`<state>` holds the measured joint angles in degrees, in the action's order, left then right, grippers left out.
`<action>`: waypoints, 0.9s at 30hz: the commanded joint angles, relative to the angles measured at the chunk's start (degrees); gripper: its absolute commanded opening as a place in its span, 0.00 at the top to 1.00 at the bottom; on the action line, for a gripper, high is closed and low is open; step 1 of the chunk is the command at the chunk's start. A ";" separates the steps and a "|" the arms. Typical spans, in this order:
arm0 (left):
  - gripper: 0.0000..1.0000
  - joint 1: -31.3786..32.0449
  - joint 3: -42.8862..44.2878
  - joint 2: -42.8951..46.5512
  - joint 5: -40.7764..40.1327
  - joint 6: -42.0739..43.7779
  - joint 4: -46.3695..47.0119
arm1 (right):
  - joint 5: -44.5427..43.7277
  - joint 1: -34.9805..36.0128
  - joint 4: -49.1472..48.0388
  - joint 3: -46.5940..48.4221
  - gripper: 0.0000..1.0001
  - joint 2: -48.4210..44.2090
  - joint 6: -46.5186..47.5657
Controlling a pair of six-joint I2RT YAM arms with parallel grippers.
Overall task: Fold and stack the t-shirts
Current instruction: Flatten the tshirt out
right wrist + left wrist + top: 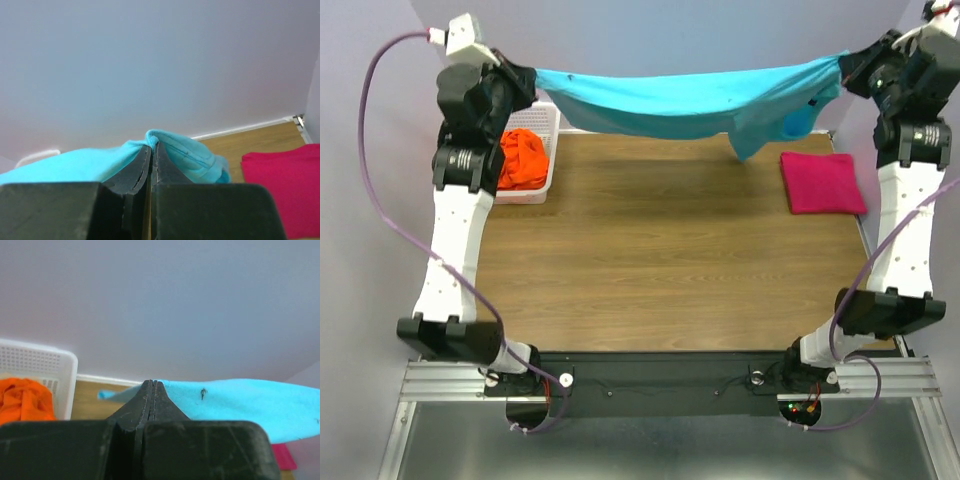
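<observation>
Three t-shirts and two arms are shown over a wooden desk (660,270), described from its left side to its right. At the desk's far left corner stands a white lattice basket (548,118) with the orange t-shirt (520,158) bunched inside it. Above that corner the left hand (525,82) has its fingers pressed together on one end of the turquoise t-shirt (680,100). The left wrist view shows the cloth emerging at the closed tips.

The turquoise t-shirt hangs above the desk as a sagging band along the far edge, stretched from one hand to the other. A loose flap droops right of the midpoint. A small dark speck shows on the cloth near the left hand; the view is too coarse to tell whether it is a mark or a thread.

Above the desk's far right corner the right hand (850,68) is clamped on the opposite end, with a fold of cloth bunched over its tips in the right wrist view. On the desk's far right part, below that hand, the magenta t-shirt (822,182) lies flat as a folded rectangle.
</observation>
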<state>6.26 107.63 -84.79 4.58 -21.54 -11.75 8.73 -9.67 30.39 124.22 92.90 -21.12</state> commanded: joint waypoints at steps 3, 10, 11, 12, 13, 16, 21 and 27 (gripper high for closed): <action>1.00 -0.46 -18.83 12.27 0.17 -1.74 7.44 | -1.61 -0.17 -7.36 -21.93 1.00 -11.75 3.72; 1.00 -0.55 -50.30 24.31 -6.94 -7.55 6.30 | -1.70 -0.17 -11.05 -49.92 0.99 -22.75 1.53; 1.00 -0.55 -55.64 25.37 -7.91 -8.68 5.43 | -1.79 -0.17 -11.14 -55.61 0.99 -25.12 0.83; 1.00 -0.55 -58.13 27.47 -8.09 -9.04 4.99 | -1.61 -0.26 -11.14 -58.98 0.99 -26.18 0.30; 1.00 -0.55 -60.24 28.53 -8.09 -9.65 4.37 | -1.70 -0.17 -11.14 -61.62 1.00 -27.24 -0.84; 1.00 -0.55 -68.68 32.58 -8.01 -12.38 2.96 | -1.00 -0.17 -11.06 -72.08 0.99 -31.37 -2.95; 1.00 -0.55 -78.18 36.27 -8.53 -16.77 0.94 | -1.96 -0.17 -8.61 -86.23 0.99 -35.76 -9.36; 1.00 -0.55 -80.65 35.14 -9.24 -18.18 0.68 | -5.12 -0.17 -1.06 -89.77 1.00 -37.36 -12.62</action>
<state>5.91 27.11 -49.41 -2.79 -37.69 -12.27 7.01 -9.69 25.98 34.13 57.14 -30.17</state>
